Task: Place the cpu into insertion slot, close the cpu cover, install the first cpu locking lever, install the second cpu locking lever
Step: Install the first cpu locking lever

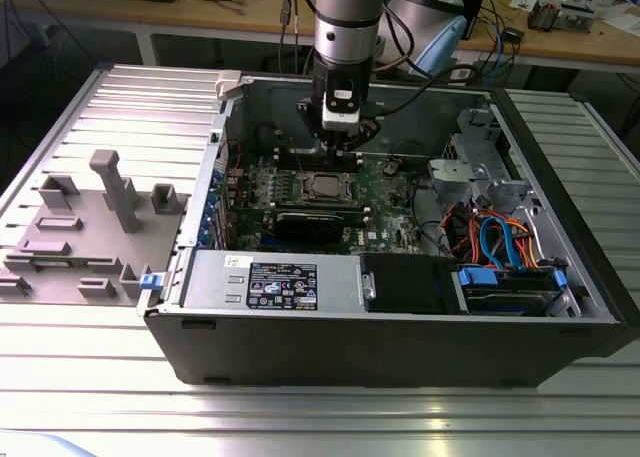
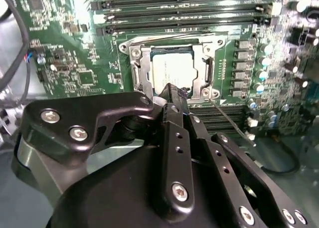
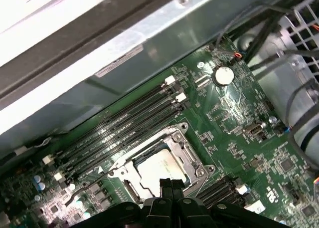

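One cpu [image 2: 172, 71] flat, silver top up

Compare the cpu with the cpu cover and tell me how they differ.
The cpu is a solid pale grey square, while the cpu cover is an open silver frame with a large central cut-out. The cpu cover is the wider of the two. It lies around the cpu's edges, and the cpu shows through its opening. Both are metallic, squarish and lie flat.
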Robot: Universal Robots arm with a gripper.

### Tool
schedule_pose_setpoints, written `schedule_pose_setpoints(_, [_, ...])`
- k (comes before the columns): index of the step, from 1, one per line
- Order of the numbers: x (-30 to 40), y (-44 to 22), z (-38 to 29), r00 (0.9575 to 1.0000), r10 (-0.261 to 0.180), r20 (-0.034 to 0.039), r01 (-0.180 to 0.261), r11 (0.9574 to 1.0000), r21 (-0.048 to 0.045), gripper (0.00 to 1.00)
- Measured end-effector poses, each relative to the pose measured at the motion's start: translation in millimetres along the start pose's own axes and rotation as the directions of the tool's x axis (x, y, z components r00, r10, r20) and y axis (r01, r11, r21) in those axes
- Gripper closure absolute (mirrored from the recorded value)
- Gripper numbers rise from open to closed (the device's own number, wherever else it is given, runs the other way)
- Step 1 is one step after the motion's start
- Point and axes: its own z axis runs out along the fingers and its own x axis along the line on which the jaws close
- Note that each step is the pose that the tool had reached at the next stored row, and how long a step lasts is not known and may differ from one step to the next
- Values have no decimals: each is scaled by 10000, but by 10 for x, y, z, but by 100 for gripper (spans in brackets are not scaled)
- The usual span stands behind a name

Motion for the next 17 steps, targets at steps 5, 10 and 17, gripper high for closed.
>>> schedule_pose_setpoints(5, [61,-39,-2,9995,-311,-4,311,9995,-29,89])
schedule_pose_setpoints(10, [62,-39,-2,9868,-1621,10,1621,9868,-67,89])
schedule_pose_setpoints(17, [62,-39,-2,9712,-2384,20,2384,9711,-89,89])
